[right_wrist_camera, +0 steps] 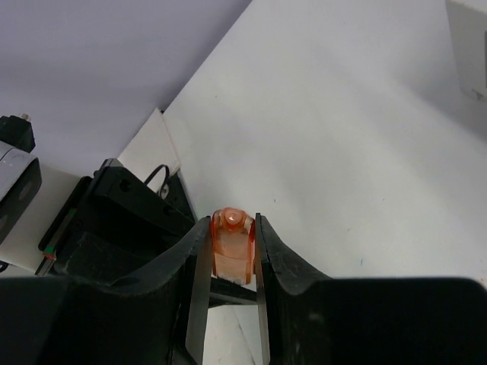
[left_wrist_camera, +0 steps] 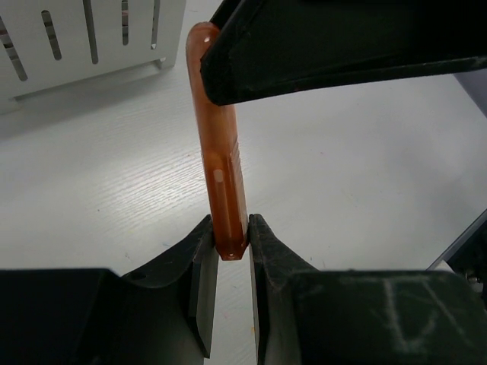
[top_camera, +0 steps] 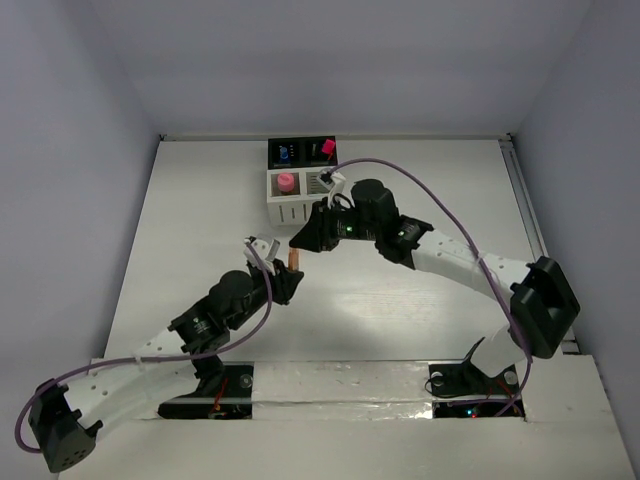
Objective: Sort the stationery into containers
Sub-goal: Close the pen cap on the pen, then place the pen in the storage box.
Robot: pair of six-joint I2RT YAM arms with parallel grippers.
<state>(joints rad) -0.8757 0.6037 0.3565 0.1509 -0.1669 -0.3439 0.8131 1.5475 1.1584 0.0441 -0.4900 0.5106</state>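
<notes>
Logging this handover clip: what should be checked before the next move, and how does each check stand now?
1. Grip of right gripper on orange pen: ok, shut on one end.
2. Release by left gripper: not ok, it clamps the pen's other end.
3. Pen lifted off the table: ok.
4. The block of cups upright: ok.
5. Room in the right white cup: cannot tell, the right gripper partly covers it.

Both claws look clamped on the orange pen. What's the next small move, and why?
Probably open the left claw: the right claw also grips the orange pen, at its other end, and sits nearer the containers.
</notes>
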